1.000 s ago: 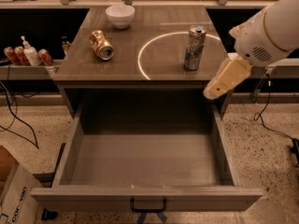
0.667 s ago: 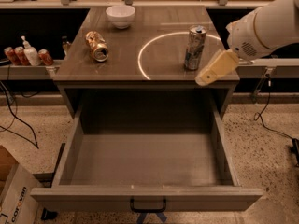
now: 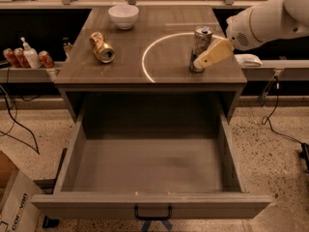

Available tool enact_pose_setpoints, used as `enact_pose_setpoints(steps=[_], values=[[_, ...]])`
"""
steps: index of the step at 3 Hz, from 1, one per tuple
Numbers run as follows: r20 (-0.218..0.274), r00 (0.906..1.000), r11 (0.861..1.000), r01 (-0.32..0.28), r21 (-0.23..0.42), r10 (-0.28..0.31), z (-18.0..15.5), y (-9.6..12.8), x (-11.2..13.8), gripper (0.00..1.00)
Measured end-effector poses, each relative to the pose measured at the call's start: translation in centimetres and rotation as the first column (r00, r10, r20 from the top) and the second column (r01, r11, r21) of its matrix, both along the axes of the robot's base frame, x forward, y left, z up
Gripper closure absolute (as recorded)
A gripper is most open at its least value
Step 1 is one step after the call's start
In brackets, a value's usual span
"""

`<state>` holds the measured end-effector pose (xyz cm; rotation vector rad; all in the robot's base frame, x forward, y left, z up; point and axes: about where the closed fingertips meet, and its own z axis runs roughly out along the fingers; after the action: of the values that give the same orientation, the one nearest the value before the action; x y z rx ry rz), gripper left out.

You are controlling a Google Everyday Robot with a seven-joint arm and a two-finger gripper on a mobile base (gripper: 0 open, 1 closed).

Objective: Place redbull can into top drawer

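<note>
Gripper [image 3: 198, 64]: low over the bench [image 3: 120, 74], its tan tip against the lower right side of the redbull can [image 3: 202, 41]; open or closed cannot be told.
Change: gripper has moved left and inward from the bench's right front edge, where it hung apart from the can.
Redbull can: upright on the bench's right half, inside the white ring [image 3: 147, 62]; position unchanged.
Arm [image 3: 270, 18]: white, entering from upper right.
Top drawer [image 3: 96, 208]: pulled fully out below the bench, as before.
Gold can [image 3: 102, 47]: lying on its side, left.
Bowl [image 3: 123, 15]: white, rear left.
</note>
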<state>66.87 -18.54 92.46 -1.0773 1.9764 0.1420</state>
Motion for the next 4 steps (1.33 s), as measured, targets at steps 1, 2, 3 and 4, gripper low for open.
enact_pose_setpoints(steps=[1, 2, 3, 4], values=[[0.001, 1.0, 0.998, -0.007, 0.061, 0.007, -0.7, 0.3, 3.4, 0.0], [-0.023, 0.9993, 0.994, -0.028, 0.11, 0.031, -1.7, 0.6, 5.4, 0.19], [-0.052, 0.9969, 0.989, -0.051, 0.136, 0.059, -3.0, 0.9, 5.7, 0.43], [-0.063, 0.9929, 0.984, -0.09, 0.151, 0.1, -3.3, 1.6, 4.3, 0.66]])
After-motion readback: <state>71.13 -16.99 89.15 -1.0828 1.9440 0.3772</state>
